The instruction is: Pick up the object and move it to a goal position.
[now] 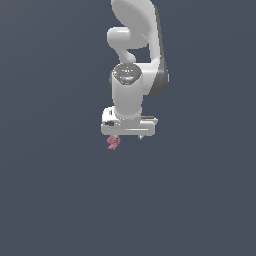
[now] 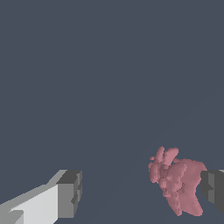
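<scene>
The object (image 1: 113,143) is a tiny pinkish-red lumpy item with short prongs, just below the exterior view's left end of the white hand. My gripper (image 1: 128,137) points down over it with the jaws wide apart. In the wrist view the object (image 2: 177,183) lies between the fingers, close against one grey pad (image 2: 213,188) and far from the other pad (image 2: 69,194). The gripper (image 2: 140,192) is open and holds nothing. I cannot tell whether the object touches the near pad.
A plain dark grey-blue surface (image 1: 60,190) fills both views. The white arm (image 1: 131,45) rises behind the hand toward the top of the exterior view. No goal marker shows.
</scene>
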### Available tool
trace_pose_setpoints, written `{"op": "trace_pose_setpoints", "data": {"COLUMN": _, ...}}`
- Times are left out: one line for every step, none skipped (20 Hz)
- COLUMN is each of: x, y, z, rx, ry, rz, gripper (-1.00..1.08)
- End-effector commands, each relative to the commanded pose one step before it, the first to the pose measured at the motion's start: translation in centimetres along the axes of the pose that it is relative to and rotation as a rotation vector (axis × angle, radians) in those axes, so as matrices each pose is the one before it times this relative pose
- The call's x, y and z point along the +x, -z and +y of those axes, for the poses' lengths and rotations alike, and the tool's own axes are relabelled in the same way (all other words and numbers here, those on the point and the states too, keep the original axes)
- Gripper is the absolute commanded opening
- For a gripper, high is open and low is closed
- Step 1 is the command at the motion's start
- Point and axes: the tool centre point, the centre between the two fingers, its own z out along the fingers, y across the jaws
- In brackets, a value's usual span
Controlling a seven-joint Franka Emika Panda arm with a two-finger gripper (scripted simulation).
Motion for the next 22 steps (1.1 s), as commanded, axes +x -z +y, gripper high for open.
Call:
{"op": "trace_pose_setpoints", "data": {"x": 0.000, "y": 0.000, "z": 0.001, "rx": 0.00000, "ry": 0.00000, "rz": 0.00000, "gripper": 1.00}}
{"op": "trace_pose_setpoints", "data": {"x": 0.012, "y": 0.035, "z": 0.014, "rx": -0.00003, "ry": 0.00059, "rz": 0.00036, "gripper": 1.00}}
{"op": "trace_pose_setpoints", "data": {"x": 0.038, "y": 0.096, "z": 0.053, "rx": -0.00005, "ry": 0.00155, "rz": 0.00096, "gripper": 1.00}}
{"op": "trace_pose_setpoints", "data": {"x": 0.062, "y": 0.158, "z": 0.087, "rx": -0.00009, "ry": 0.00256, "rz": 0.00158, "gripper": 1.00}}
{"op": "trace_pose_setpoints", "data": {"x": 0.085, "y": 0.222, "z": 0.116, "rx": -0.00015, "ry": 0.00362, "rz": 0.00224, "gripper": 1.00}}
{"op": "trace_pose_setpoints", "data": {"x": 0.109, "y": 0.286, "z": 0.147, "rx": -0.00024, "ry": 0.00463, "rz": 0.00284, "gripper": 1.00}}
{"op": "trace_pose_setpoints", "data": {"x": 0.107, "y": 0.280, "z": 0.143, "rx": -0.00028, "ry": 0.00449, "rz": 0.00272, "gripper": 1.00}}
{"op": "trace_pose_setpoints", "data": {"x": 0.083, "y": 0.219, "z": 0.103, "rx": -0.00024, "ry": 0.00350, "rz": 0.00209, "gripper": 1.00}}
{"op": "trace_pose_setpoints", "data": {"x": 0.060, "y": 0.154, "z": 0.064, "rx": -0.00018, "ry": 0.00246, "rz": 0.00142, "gripper": 1.00}}
{"op": "trace_pose_setpoints", "data": {"x": 0.035, "y": 0.086, "z": 0.029, "rx": -0.00009, "ry": 0.00136, "rz": 0.00073, "gripper": 1.00}}
{"op": "trace_pose_setpoints", "data": {"x": 0.008, "y": 0.010, "z": 0.008, "rx": 0.00000, "ry": 0.00000, "rz": 0.00000, "gripper": 1.00}}
{"op": "trace_pose_setpoints", "data": {"x": -0.029, "y": -0.052, "z": -0.043, "rx": 0.00005, "ry": -0.00059, "rz": -0.00035, "gripper": 1.00}}
{"op": "trace_pose_setpoints", "data": {"x": -0.044, "y": -0.085, "z": 0.036, "rx": 0.00003, "ry": -0.00133, "rz": -0.00038, "gripper": 1.00}}
{"op": "trace_pose_setpoints", "data": {"x": -0.067, "y": -0.093, "z": 0.094, "rx": -0.00005, "ry": -0.00138, "rz": 0.00006, "gripper": 1.00}}
{"op": "trace_pose_setpoints", "data": {"x": -0.095, "y": -0.126, "z": 0.133, "rx": -0.00009, "ry": -0.00182, "rz": 0.00017, "gripper": 1.00}}
{"op": "trace_pose_setpoints", "data": {"x": -0.124, "y": -0.167, "z": 0.163, "rx": -0.00011, "ry": -0.00239, "rz": 0.00015, "gripper": 1.00}}
{"op": "trace_pose_setpoints", "data": {"x": -0.154, "y": -0.208, "z": 0.194, "rx": -0.00013, "ry": -0.00300, "rz": 0.00012, "gripper": 1.00}}
{"op": "trace_pose_setpoints", "data": {"x": -0.185, "y": -0.247, "z": 0.230, "rx": -0.00016, "ry": -0.00365, "rz": 0.00011, "gripper": 1.00}}
{"op": "trace_pose_setpoints", "data": {"x": -0.216, "y": -0.283, "z": 0.261, "rx": -0.00019, "ry": -0.00419, "rz": 0.00012, "gripper": 1.00}}
{"op": "trace_pose_setpoints", "data": {"x": -0.246, "y": -0.317, "z": 0.294, "rx": -0.00023, "ry": -0.00473, "rz": 0.00014, "gripper": 1.00}}
{"op": "trace_pose_setpoints", "data": {"x": -0.279, "y": -0.350, "z": 0.331, "rx": -0.00028, "ry": -0.00529, "rz": 0.00018, "gripper": 1.00}}
{"op": "trace_pose_setpoints", "data": {"x": -0.314, "y": -0.382, "z": 0.368, "rx": -0.00034, "ry": -0.00589, "rz": 0.00021, "gripper": 1.00}}
